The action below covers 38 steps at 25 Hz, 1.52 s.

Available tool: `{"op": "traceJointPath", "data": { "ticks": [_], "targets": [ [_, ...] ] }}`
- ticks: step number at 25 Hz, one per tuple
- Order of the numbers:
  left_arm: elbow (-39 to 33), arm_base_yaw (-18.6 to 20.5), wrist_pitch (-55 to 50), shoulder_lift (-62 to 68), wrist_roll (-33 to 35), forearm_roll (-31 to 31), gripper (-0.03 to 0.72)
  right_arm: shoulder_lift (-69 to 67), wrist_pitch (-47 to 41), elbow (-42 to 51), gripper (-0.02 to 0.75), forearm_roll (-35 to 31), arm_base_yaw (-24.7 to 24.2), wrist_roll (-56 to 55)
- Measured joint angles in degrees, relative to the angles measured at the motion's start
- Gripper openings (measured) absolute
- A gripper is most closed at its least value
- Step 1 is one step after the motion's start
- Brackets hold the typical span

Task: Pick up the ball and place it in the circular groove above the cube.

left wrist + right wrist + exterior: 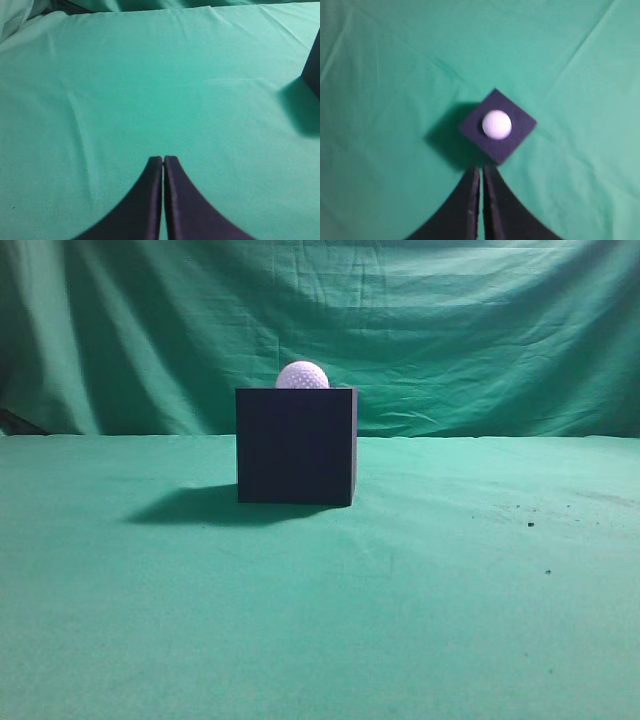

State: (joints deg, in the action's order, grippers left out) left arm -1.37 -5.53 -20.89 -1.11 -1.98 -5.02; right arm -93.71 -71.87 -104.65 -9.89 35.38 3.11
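The white dimpled ball [302, 376] sits on top of the dark cube [296, 446] in the middle of the green table. From above, in the right wrist view, the ball [496, 124] rests in the centre of the cube's top [515, 135]. My right gripper [481, 170] is shut and empty, high above the table, with its tips just short of the cube's near corner. My left gripper [163, 160] is shut and empty over bare cloth; only an edge of the cube [314, 67] shows at the far right of its view. Neither gripper shows in the exterior view.
A green cloth [450, 620] covers the table and a green curtain [480, 330] hangs behind it. The cube casts a shadow [190, 506] to its left. A few dark specks [530, 524] lie on the cloth at the right.
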Motion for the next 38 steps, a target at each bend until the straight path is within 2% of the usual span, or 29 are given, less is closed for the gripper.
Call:
{"op": "traceJointPath", "data": {
  "ticks": [4,14,20,23,28,31,38],
  "targets": [
    [0.0,0.0,0.0,0.0,0.0,0.0,0.0,10.22,-0.33,9.13,0.0,2.18,0.0,0.0],
    [0.0,0.0,0.0,0.0,0.0,0.0,0.0,34.72,1.02,32.89,0.0,1.7,0.0,-0.05],
    [0.0,0.0,0.0,0.0,0.0,0.0,0.0,45.4,2.85,40.53,0.0,0.72,0.0,2.69],
    [0.0,0.0,0.0,0.0,0.0,0.0,0.0,49.26,7.8,44.48,0.0,1.85,0.0,4.41],
    [0.0,0.0,0.0,0.0,0.0,0.0,0.0,56.26,19.14,54.29,0.0,9.82,0.0,1.19],
    [0.0,0.0,0.0,0.0,0.0,0.0,0.0,61.98,27.83,61.64,0.0,12.8,-2.96,-1.24],
    [0.0,0.0,0.0,0.0,0.0,0.0,0.0,76.69,45.4,82.06,0.0,12.32,-19.01,-1.93]
  ]
}}
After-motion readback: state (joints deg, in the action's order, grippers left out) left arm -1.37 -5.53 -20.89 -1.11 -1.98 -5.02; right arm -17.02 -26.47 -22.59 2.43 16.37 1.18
